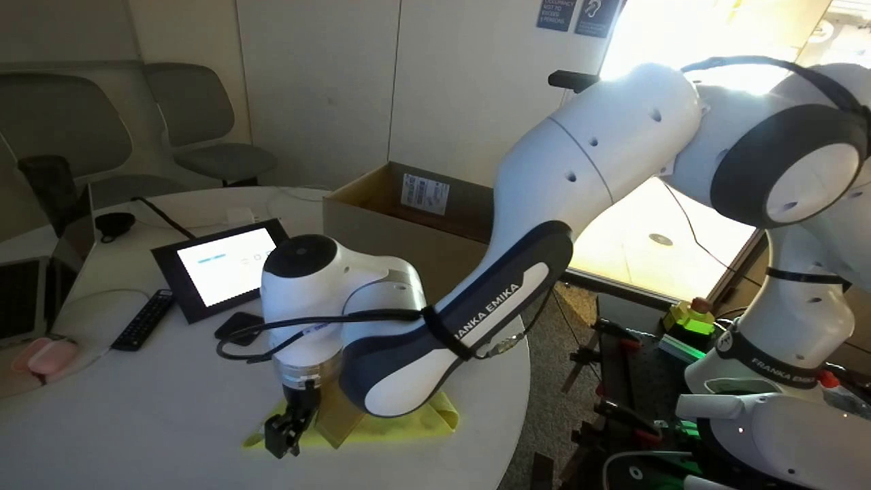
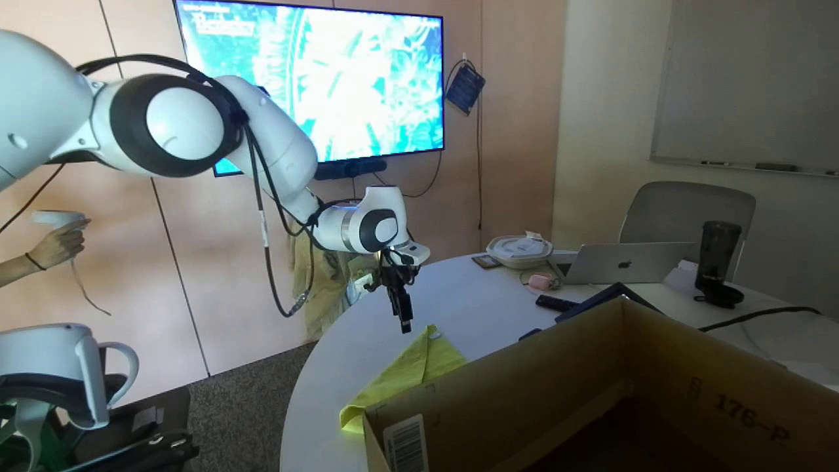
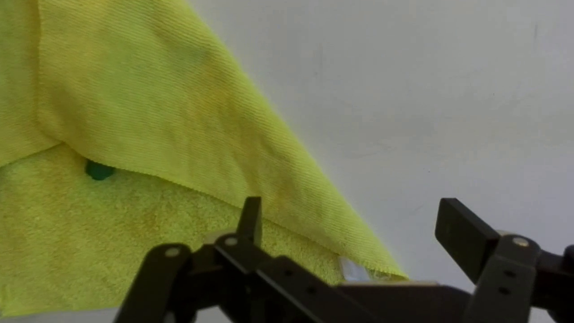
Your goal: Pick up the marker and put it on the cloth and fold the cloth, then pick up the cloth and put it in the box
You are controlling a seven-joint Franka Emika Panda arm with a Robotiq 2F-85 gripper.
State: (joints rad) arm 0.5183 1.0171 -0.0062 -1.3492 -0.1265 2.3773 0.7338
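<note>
While its fingers (image 3: 466, 237) stand well apart, the end effector (image 3: 352, 220) hangs released — one finger seen against the yellow-green cloth (image 3: 179, 107), the other against bare bench (image 3: 403, 112). Folded over itself, the cloth lies on that bench; from under the fold, just past nine o'clock of the end effector in the wrist view, peeks a dark green thing (image 3: 99, 171) — too covered for me to name. In an exterior view the cardboard box (image 1: 435, 252) stands at the end effector's one o'clock.
</note>
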